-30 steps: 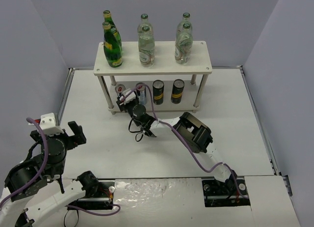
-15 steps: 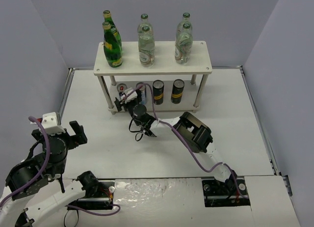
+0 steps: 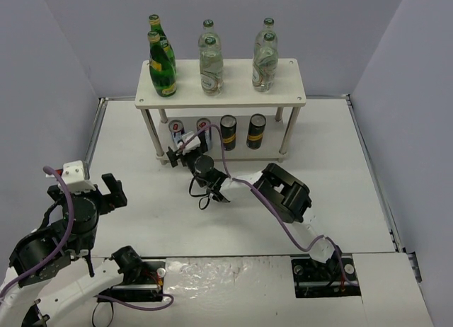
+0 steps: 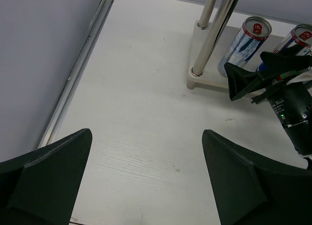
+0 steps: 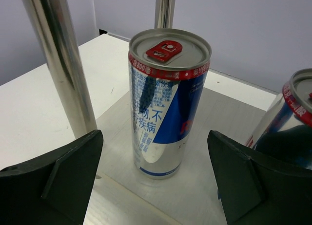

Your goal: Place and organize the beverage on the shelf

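We see the shelf [image 3: 237,81] standing at the far side of the bench [image 3: 333,171], and all ten drinks are on it. On its top board, two dark-green bottles [image 3: 162,69] stand one behind the other at the left end. A pair of clear green-capped bottles [image 3: 211,69] stands in the middle and another pair [image 3: 265,65] at the right end. On the lower board [image 5: 214,152] the four cans stand upright in a row. From the left these are one silver-blue-red can [image 3: 177,132], a second silver-blue-red can [image 3: 203,127], then two black cans [image 3: 228,132] [image 3: 256,131].

The right arm [image 3: 283,192] stretches across the bench to the front left corner of the shelf. The right jaws stand wide apart and grip nothing. In the right wrist view, the left silver-blue-red can sits in the gap ahead of them and touches neither of the fingers [image 5: 58,181]. A shelf leg [image 5: 58,64] rises just left of that can, and the second can shows at the right edge of the view.

The left arm [image 3: 71,221] sits at the near left of the bench, well apart from the shelf. The left jaws are also spread wide, and we see only bare bench between their fingers [image 4: 48,181].
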You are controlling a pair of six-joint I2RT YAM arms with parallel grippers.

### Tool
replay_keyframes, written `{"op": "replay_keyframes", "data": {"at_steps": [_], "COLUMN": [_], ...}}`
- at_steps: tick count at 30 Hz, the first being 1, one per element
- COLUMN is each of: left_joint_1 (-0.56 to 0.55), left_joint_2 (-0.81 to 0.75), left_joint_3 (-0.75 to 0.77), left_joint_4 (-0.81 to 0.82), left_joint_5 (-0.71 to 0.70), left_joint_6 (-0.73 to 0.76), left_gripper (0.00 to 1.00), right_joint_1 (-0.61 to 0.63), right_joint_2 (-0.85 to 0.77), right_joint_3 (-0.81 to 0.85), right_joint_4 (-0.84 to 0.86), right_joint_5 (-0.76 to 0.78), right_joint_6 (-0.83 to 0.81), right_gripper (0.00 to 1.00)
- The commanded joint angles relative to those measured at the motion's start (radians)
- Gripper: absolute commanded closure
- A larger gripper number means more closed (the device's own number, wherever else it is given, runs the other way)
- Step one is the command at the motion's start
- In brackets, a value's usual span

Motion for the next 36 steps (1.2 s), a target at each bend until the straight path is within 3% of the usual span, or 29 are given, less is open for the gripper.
{"op": "replay_keyframes", "data": {"at_steps": [1, 10, 15, 21, 25, 32, 36], "left_joint_1": [0.004, 0.006, 0.073, 0.285, 0.485, 0.523, 0.521], "left_joint_2": [0.026, 0.062, 0.094, 0.148, 0.159, 0.191, 0.197], "left_joint_3": [0.011, 0.017, 0.015, 0.011, -0.003, 0.078, 0.174], "left_joint_4": [0.019, 0.01, 0.027, 0.097, 0.17, 0.069, -0.055], "left_joint_5": [-0.005, -0.023, 0.003, 0.15, 0.311, 0.325, 0.353], "left_joint_6": [0.013, -0.009, -0.02, 0.009, 0.058, 0.112, 0.148], "left_gripper": [0.06, 0.06, 0.06, 0.06, 0.06, 0.06, 0.06], "right_joint_1": [0.017, 0.052, 0.104, 0.143, 0.122, 0.001, -0.027], "right_joint_2": [-0.097, -0.244, -0.442, -0.751, -0.957, -1.44, -1.551], "right_joint_3": [-0.029, -0.244, -0.396, -0.449, -0.457, -0.444, -0.349], "right_joint_4": [0.28, 0.324, 0.196, -0.375, -0.817, -1.343, -1.611], "right_joint_5": [0.033, -0.016, 0.024, 0.234, 0.401, 0.453, 0.603], "right_joint_6": [0.019, 0.037, 0.036, 0.089, 0.174, 0.284, 0.34], "right_gripper": [0.16, 0.11, 0.1, 0.03, 0.0, 0.0, 0.0]}}
